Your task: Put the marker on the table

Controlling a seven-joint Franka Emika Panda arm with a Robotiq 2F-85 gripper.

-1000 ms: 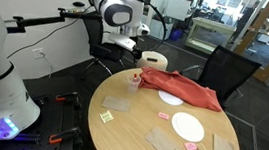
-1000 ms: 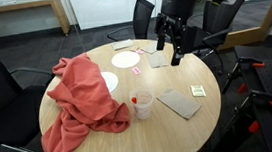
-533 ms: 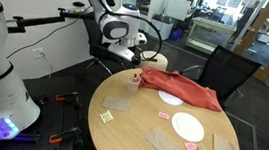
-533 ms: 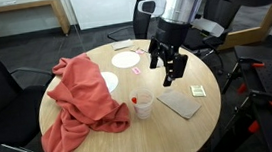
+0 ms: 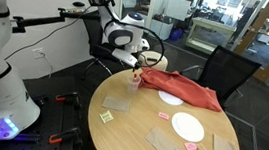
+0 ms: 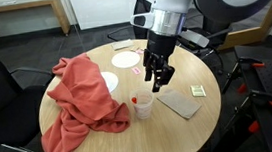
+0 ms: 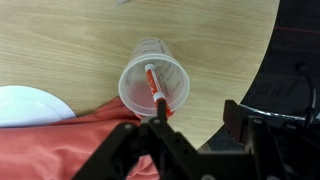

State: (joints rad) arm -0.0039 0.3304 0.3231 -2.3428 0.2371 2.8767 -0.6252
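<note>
Red and slim, the marker (image 7: pixel 154 86) leans inside a clear plastic cup (image 7: pixel 128 78). The cup stands on the bench (image 7: pixel 70 35) near its edge, just beside a red cloth (image 7: pixel 70 150). The gripper (image 7: pixel 195 128) hangs above the cup, jaws spread and holding nothing. In the wrist view the marker lies just beyond one finger (image 7: pixel 157 133), off to the side of the gap instead of in line with it. In an exterior view the gripper (image 6: pixel 158 81) sits above and slightly to one side of the cup (image 6: pixel 143 107), clear of its rim. A white plate (image 7: pixel 25 105) lies by the cloth.
</note>
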